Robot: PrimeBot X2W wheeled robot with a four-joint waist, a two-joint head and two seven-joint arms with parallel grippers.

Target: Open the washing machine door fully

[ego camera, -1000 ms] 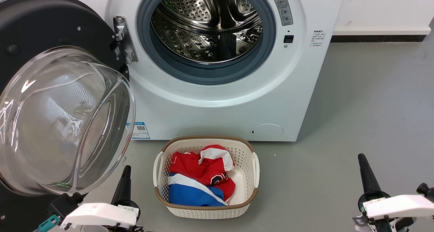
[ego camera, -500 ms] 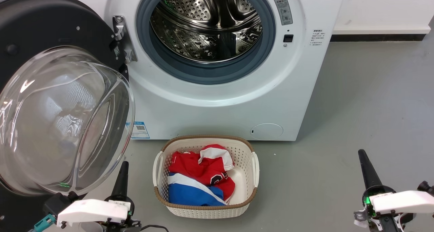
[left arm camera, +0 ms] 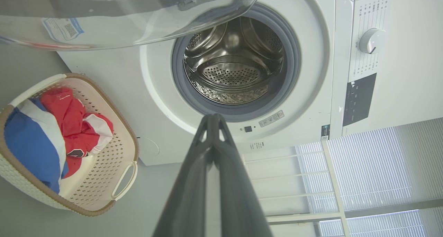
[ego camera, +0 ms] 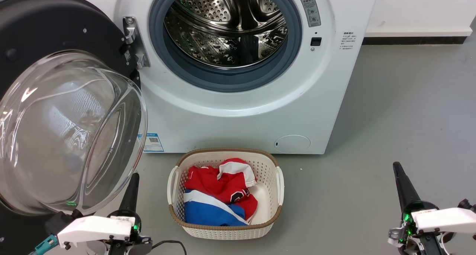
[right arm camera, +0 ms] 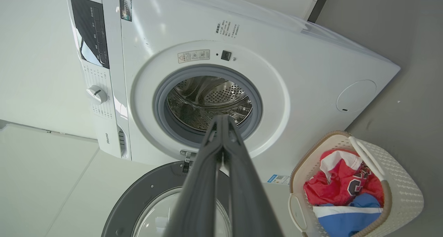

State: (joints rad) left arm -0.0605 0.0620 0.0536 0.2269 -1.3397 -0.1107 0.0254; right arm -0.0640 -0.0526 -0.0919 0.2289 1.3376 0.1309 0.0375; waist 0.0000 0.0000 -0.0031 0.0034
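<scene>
Left tool (ego camera: 133,181) lower, beside washing machine door (ego camera: 70,110)

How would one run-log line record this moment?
washing machine door: open | left gripper: jaws shut, empty | right gripper: jaws shut, empty

A bare laundry corner, by every sign: a white front-loading washer (ego camera: 230,124) stands on a grey floor (ego camera: 409,117) against a white wall (ego camera: 420,9) with dark skirting (ego camera: 414,41) — a basket (ego camera: 227,151) of red and blue clothes (ego camera: 215,188) before it, slatted blinds (left arm camera: 373,167) alongside.
</scene>
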